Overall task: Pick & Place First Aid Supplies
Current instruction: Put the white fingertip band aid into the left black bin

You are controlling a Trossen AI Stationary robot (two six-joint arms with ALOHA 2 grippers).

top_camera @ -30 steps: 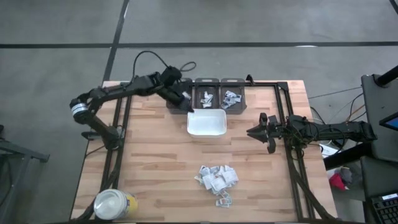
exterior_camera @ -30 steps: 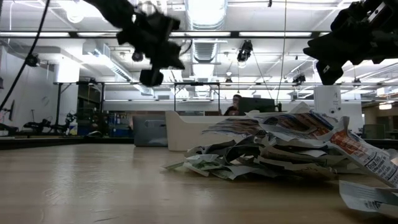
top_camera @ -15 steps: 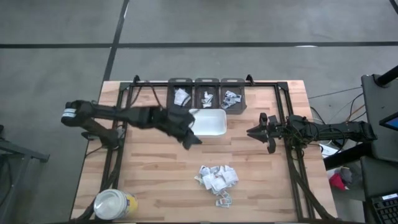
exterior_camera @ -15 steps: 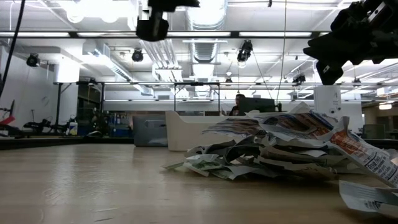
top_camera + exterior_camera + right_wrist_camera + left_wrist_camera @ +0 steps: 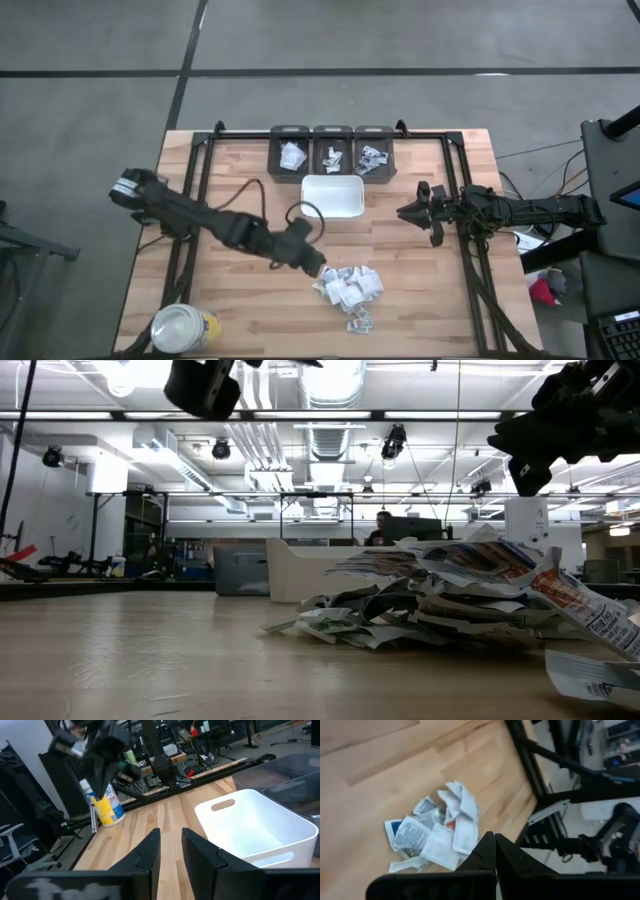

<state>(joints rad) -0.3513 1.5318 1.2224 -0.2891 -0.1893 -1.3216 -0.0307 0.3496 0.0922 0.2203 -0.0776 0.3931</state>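
At the left near corner of the wooden table [image 5: 250,300], a round yellow jar [image 5: 183,329] with a white lid stands upright.

The left arm [image 5: 200,218] extends diagonally from its base at the table's left edge toward the table's centre. The left gripper [image 5: 312,262] sits at the end of this arm, just beside the left edge of the packet pile. Its two fingers [image 5: 485,852] are pressed together with no gap, and nothing is held between them. In the low view the gripper hangs well above the table surface.

The first aid supplies [image 5: 348,287] lie as a loose heap of small flat paper packets on the table, near of centre and directly in front of the white tray [image 5: 333,197]. The packets overlap one another; most are white with grey, green or red print. One packet [image 5: 360,321] lies slightly apart at the near side of the heap.

The white tray is rectangular and sits between the heap and three dark bins [image 5: 333,152] ranged side by side along the far edge. Each bin holds a few small packets.

The right arm [image 5: 520,211] lies level along the table's right side, pointing left. The right gripper [image 5: 403,213] hovers to the right of the tray, apart from it. Its fingers [image 5: 147,852] stand at a narrow gap, and nothing is between them.
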